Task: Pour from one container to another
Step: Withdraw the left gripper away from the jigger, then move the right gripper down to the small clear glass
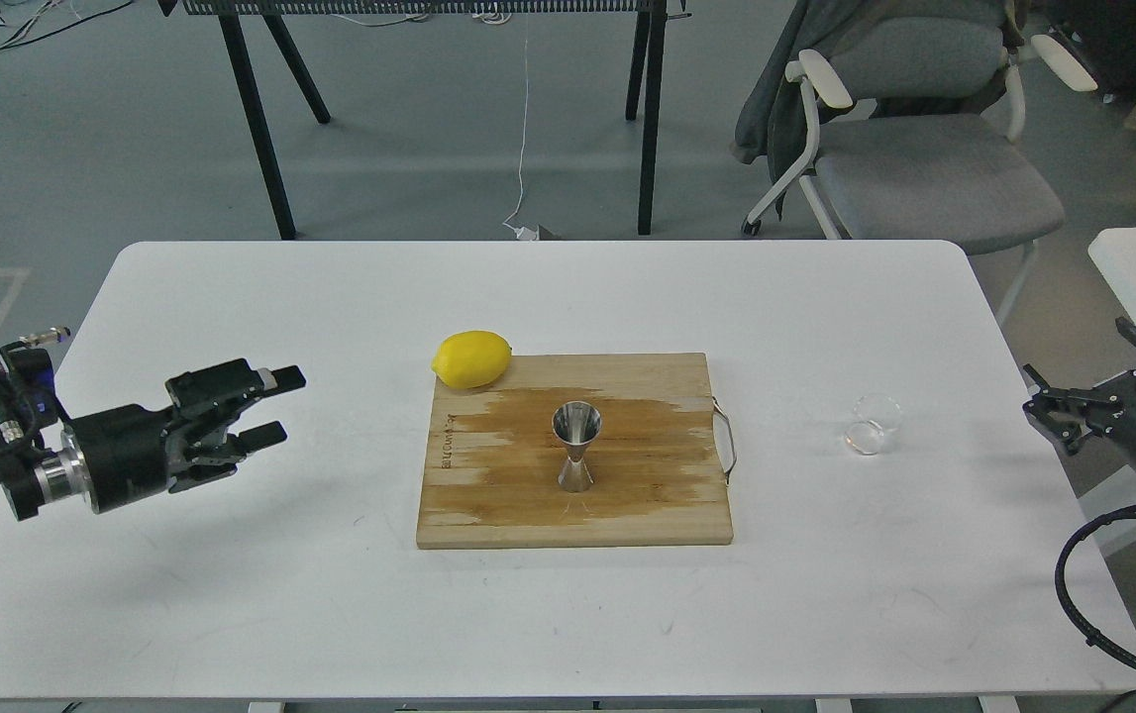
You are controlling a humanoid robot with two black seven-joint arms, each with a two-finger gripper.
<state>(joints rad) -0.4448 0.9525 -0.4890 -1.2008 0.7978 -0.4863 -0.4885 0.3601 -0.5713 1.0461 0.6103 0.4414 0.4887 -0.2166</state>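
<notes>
Two vessels: steel jigger (575, 446) upright on board (627, 515); glass cup (871, 424) right of board, light, slippery, fragile; grip its sidewall. Left gripper (270, 406) spread, empty; right gripper (1092, 401) spread, empty.

left gripper (275, 406) jaws parted, empty; right gripper (1092, 391) jaws spread, empty.

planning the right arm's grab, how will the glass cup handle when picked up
The cup looks like thin clear glass, so probably fragile and slick in the jaws. It seems small and likely light, so a nudge may slide it on the smooth table. It is hard to see, so aiming may be off.
</notes>
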